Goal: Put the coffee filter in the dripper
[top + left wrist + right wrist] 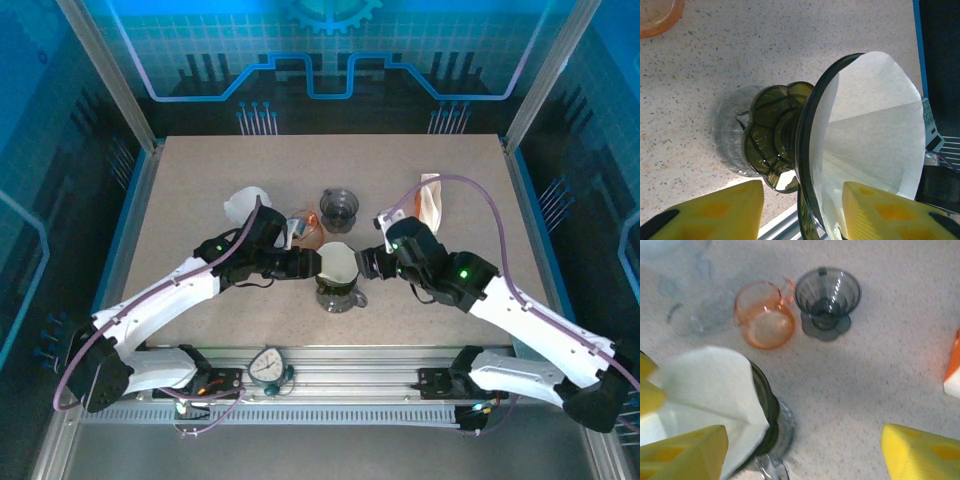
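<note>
My half-open left gripper [802,210] is loosely straddling the white paper filter [875,125] in the green glass dripper [772,135]; my right gripper [802,440] is gaping, empty.

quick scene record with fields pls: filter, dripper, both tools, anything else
filter: white paper cone, sitting inside the green dripper
dripper stance: upright on a clear base
left tool: open, fingers either side of the dripper rim
right tool: open, beside the dripper
behind: grey dripper, orange cup

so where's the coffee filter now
In the top view the coffee filter sits in the green dripper at table centre, just below the grey dripper.
</note>
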`<action>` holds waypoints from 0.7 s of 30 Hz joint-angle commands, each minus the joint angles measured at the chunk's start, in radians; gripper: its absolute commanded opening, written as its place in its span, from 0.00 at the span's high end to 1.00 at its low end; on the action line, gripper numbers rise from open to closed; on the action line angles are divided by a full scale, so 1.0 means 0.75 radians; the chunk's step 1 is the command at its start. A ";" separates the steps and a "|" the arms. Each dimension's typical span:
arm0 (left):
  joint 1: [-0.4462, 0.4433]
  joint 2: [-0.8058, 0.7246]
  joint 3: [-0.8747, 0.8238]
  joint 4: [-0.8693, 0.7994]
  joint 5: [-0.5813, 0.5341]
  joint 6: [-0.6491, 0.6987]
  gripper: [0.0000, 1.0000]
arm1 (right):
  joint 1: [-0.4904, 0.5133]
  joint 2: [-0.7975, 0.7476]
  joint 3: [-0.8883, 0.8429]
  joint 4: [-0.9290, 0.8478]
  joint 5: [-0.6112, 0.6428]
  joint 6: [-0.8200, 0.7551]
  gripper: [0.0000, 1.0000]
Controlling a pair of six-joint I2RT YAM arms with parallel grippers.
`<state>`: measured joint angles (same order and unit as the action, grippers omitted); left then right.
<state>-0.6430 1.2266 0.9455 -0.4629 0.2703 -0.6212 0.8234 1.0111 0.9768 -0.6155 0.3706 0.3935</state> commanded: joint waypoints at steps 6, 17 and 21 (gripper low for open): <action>0.008 -0.067 0.011 0.026 0.000 -0.018 0.41 | -0.010 -0.224 -0.293 0.142 -0.003 0.102 0.17; 0.008 -0.229 -0.060 0.063 -0.145 -0.057 0.10 | -0.041 -0.319 -0.601 0.272 -0.234 0.166 0.18; 0.007 -0.320 -0.135 0.097 -0.229 -0.082 0.01 | -0.047 -0.360 -0.740 0.393 -0.323 0.179 0.18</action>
<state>-0.6430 1.0294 0.8837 -0.4156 0.1711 -0.6647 0.8017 0.7727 0.4759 -0.4175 0.2108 0.5056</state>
